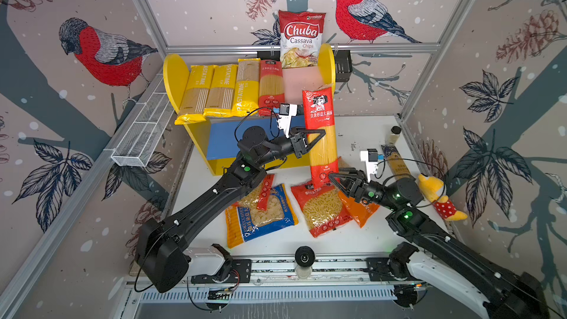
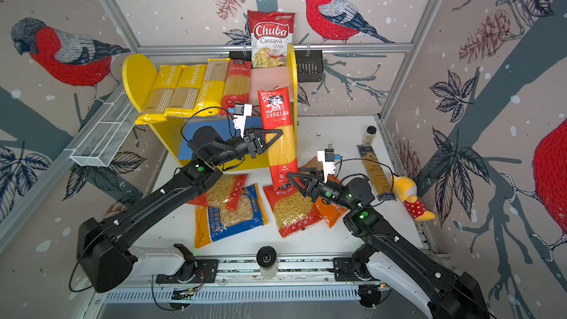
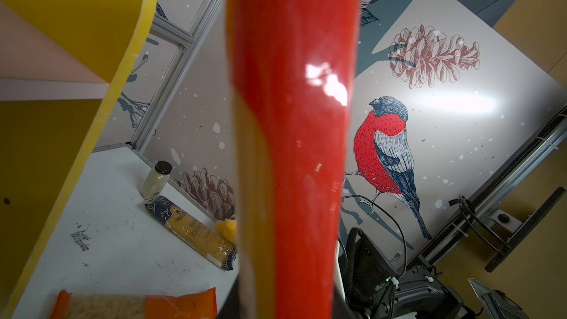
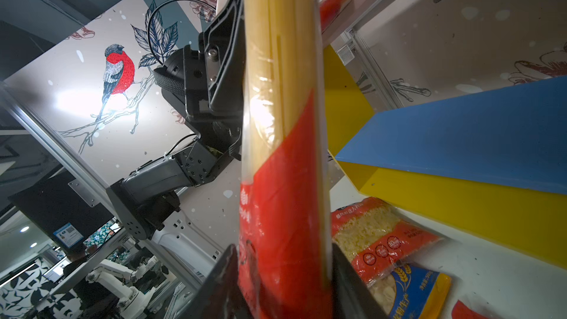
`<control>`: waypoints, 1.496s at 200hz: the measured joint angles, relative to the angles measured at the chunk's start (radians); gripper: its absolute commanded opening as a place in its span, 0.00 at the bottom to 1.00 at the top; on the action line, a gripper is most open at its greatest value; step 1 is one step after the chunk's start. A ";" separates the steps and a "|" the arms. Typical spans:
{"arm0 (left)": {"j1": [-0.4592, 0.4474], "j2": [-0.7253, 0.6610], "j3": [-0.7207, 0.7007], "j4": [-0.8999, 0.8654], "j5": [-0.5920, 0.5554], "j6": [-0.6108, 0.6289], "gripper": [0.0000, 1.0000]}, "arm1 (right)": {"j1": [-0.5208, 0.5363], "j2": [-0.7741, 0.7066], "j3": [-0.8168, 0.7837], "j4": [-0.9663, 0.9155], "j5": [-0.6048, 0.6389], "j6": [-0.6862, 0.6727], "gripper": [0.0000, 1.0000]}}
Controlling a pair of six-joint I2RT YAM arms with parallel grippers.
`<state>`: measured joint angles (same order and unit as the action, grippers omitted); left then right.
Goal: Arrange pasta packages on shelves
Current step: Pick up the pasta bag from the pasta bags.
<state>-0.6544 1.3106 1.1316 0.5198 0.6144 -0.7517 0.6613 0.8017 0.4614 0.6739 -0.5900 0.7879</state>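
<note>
A long red spaghetti pack (image 1: pixel 319 108) (image 2: pixel 277 112) stands upright in front of the shelves' (image 1: pixel 175 78) right side. My left gripper (image 1: pixel 320 136) (image 2: pixel 277 135) is shut on its clear middle. My right gripper (image 1: pixel 333 179) (image 4: pixel 283 283) is closing on its lower red end. The pink upper board (image 1: pixel 302 81) carries three yellow packs (image 1: pixel 219 90) and a red pack (image 1: pixel 271 87); its right part is bare. The blue lower board (image 1: pixel 224 139) is empty. On the table lie a blue-yellow bag (image 1: pixel 260 219), two red bags (image 1: pixel 322 210), an orange bag (image 1: pixel 359 210) and a dark-blue spaghetti pack (image 1: pixel 395 161).
A Chuba chips bag (image 1: pixel 302 38) stands in the black basket (image 1: pixel 342 65) behind the shelves. A white wire basket (image 1: pixel 144 130) hangs on the left wall. A small bottle (image 1: pixel 394 135) and a yellow plush toy (image 1: pixel 438 197) sit at the table's right edge.
</note>
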 measured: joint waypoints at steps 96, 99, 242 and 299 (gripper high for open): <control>0.025 -0.016 0.021 0.011 0.013 -0.006 0.22 | 0.005 0.036 0.047 0.037 0.004 0.026 0.12; 0.026 -0.018 0.021 0.011 0.013 -0.006 0.22 | 0.006 0.040 0.050 0.039 0.004 0.026 0.12; 0.070 -0.063 -0.011 0.029 -0.083 0.012 0.59 | 0.012 0.286 0.306 0.124 -0.016 0.117 0.00; 0.076 -0.077 -0.040 0.029 -0.095 0.018 0.66 | 0.003 0.412 0.446 0.162 0.045 0.188 0.00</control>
<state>-0.5789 1.2335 1.0920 0.5484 0.5190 -0.7334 0.6643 1.2140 0.9077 0.8356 -0.5446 0.9764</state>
